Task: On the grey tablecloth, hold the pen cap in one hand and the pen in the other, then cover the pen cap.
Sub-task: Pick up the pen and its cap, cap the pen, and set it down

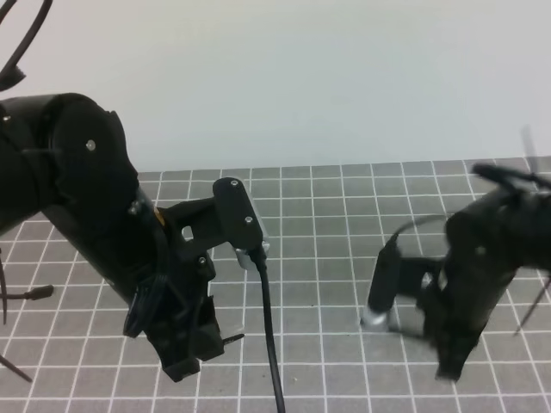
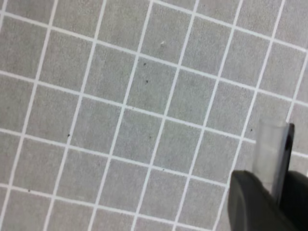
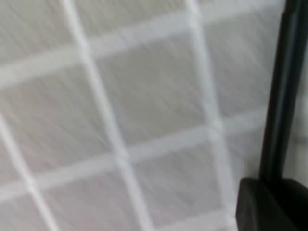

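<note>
Two black arms hang over the grey tablecloth (image 1: 344, 224), the gridded one with thin white lines. The left arm's gripper (image 1: 194, 348) sits low near the front edge, and a small dark tip sticks out to its right; can't tell what that is. A black cable (image 1: 269, 335) drops down just beside it. Over on the right, the other arm is blurry, and its gripper (image 1: 405, 297) has the pen (image 1: 385, 280) lying roughly level over the cloth.

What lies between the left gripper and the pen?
Bare grey tablecloth, crossed only by a hanging black cable; the exterior high view shows it.
</note>
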